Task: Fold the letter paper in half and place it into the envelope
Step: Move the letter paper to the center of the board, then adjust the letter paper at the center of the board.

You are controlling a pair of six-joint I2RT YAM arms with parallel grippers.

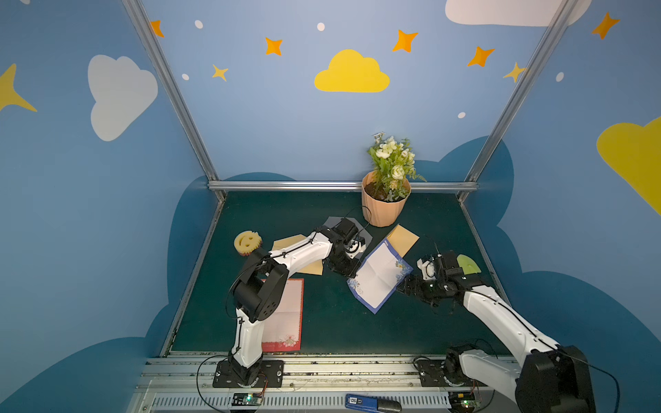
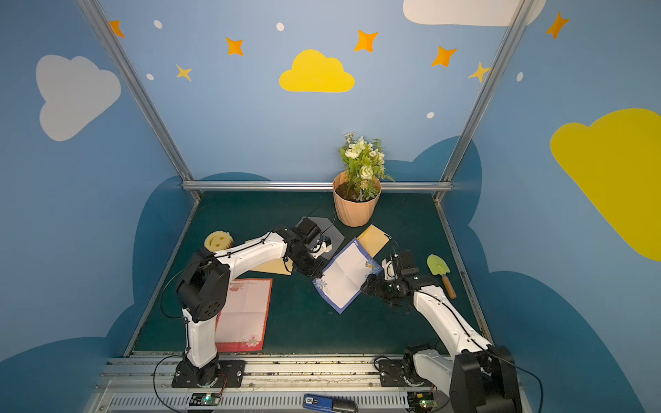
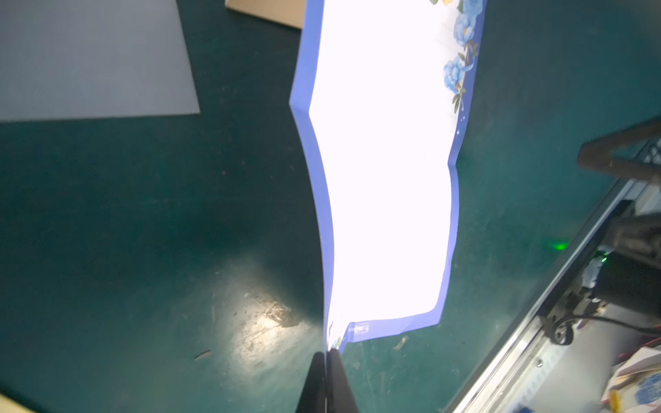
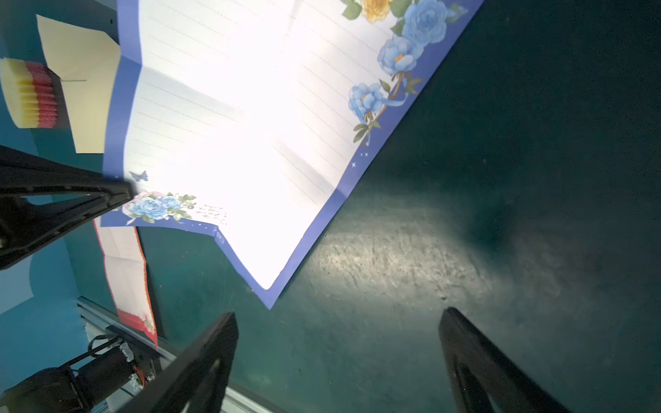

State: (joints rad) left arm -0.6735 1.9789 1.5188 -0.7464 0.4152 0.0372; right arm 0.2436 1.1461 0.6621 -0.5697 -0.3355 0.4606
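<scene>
Near the left edge of the bench, about halfway back: a yellow smiley sponge [image 1: 247, 242]. Toward the front-left corner, lying flat and unfolded: a red-bordered letter paper [image 1: 286, 314], partly hidden by the left arm. Just right of the sponge, flat beneath the left forearm: a tan envelope [image 1: 286, 244]. Farther back, near the middle of the bench and under the left wrist: a grey sheet [image 1: 332, 222].

At the centre of the bench: the left gripper [image 1: 352, 274], jaws pressed together on the flowered left corner of the blue-bordered letter paper [image 1: 379, 277]. Same pinch plain in the left wrist view, with the black fingers [image 3: 314, 379] clamped on that corner and the sheet stretching away from them. Paper open, not folded, marked by old creases, raised off the bench at the pinched corner, its far corner overlapping a second tan envelope [image 1: 406, 237].

Behind that envelope, at the back edge right of centre: an orange flower pot [image 1: 384, 211] with white blooms.

Just beside the right edge of the paper: the right gripper [image 1: 402, 286], jaws spread wide, holding nothing. In the right wrist view, both fingers apart over bare bench, just short of the nearest paper corner.

Near the right edge of the bench, behind the right wrist: a green trowel [image 2: 438, 266] with a wooden handle, lying flat.
</scene>
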